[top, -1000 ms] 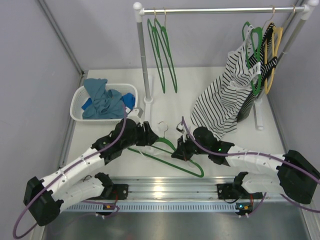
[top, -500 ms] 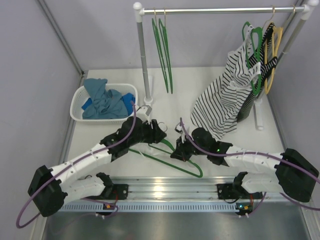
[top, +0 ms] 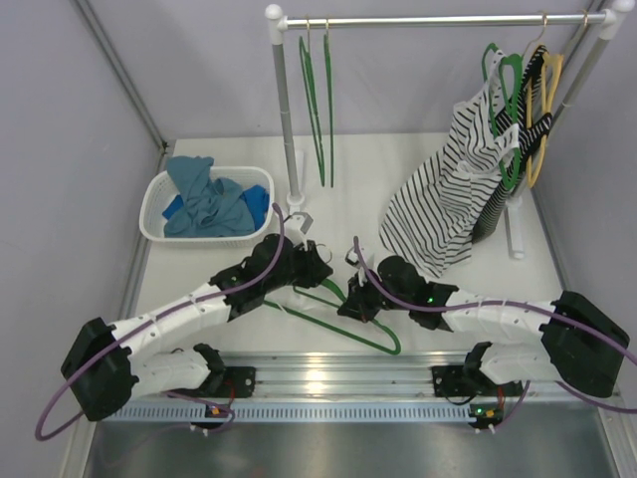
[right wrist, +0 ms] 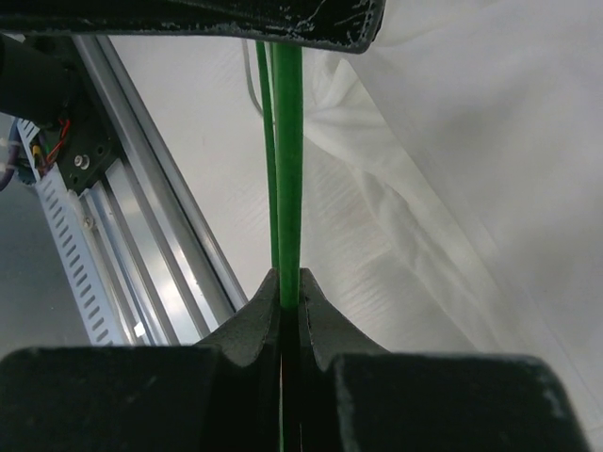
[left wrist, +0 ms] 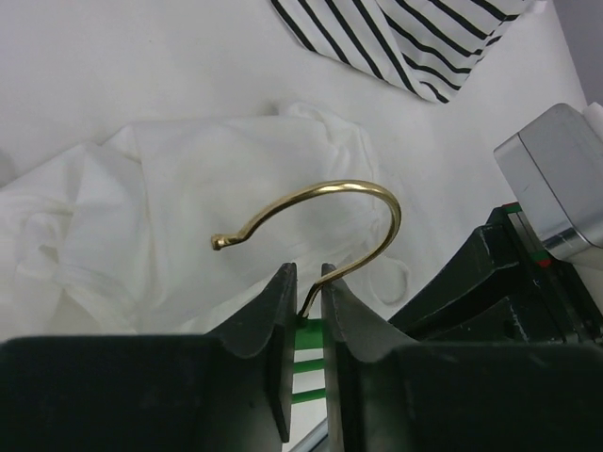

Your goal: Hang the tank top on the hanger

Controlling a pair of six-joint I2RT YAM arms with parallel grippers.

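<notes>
Hanger (right wrist: 287,141) clamped in right gripper (right wrist: 283,282) | hook (left wrist: 325,185) pinched in left gripper (left wrist: 304,278)

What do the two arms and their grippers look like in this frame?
Both arms have white tubular links between bulky black joints: left arm, right arm. A purple cable loops along each. The left gripper and right gripper have matte black, tapered fingers. A small green light glows on the right arm.
</notes>
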